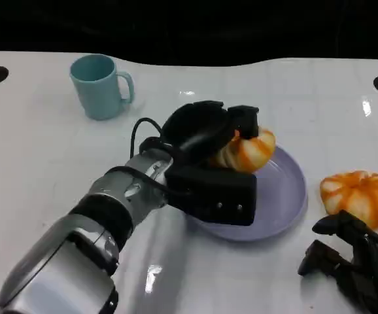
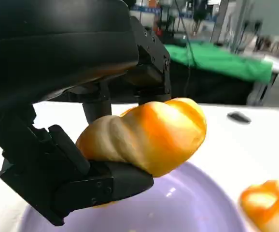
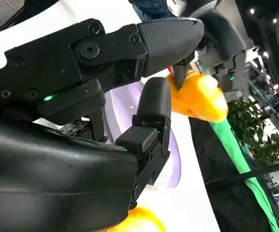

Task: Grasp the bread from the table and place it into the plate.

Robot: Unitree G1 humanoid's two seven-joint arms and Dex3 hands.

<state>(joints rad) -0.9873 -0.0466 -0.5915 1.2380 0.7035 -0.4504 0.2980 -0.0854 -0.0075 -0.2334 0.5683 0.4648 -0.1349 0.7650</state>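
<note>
The worktop [image 1: 38, 150] is white and glossy, with light glare spots and black round holes near its far corners. Beyond its far edge the background is dark. A green-covered table [image 2: 226, 60] stands behind it, with ceiling lights overhead.

- 2 bread rolls: one [image 1: 249, 150] over the plate, another [image 1: 359, 196] on the bench
- 1 purple plate [image 1: 287, 196]
- 1 teal mug [image 1: 101, 85]
- 2 robot hands: left [image 1: 205, 140], right [image 1: 356, 261]
</note>
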